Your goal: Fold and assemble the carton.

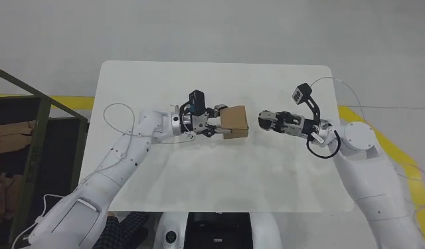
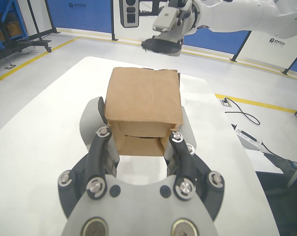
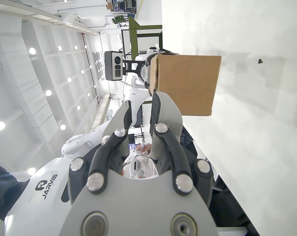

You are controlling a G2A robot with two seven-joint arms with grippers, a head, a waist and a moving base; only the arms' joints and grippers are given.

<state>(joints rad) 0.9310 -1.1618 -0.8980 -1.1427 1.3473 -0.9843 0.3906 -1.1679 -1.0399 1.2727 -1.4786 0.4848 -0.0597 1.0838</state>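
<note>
Brown cardboard carton [image 1: 234,121] held by left gripper [image 1: 214,124] at mid-table.
Left fingers [image 2: 101,114] clamp the carton's open end over the white table [image 1: 199,176]; right gripper [image 1: 262,121] sits just beside the far face, fingers parted, holding nothing.

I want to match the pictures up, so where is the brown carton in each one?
Top view: the carton is at the middle of the white table, at the tip of the left end effector.
Left wrist view: the carton is in the centre, between that end effector's fingers.
Right wrist view: the carton is near the middle, beyond the right end effector.
Shared landmark: the white table, seen in all three views.
</note>
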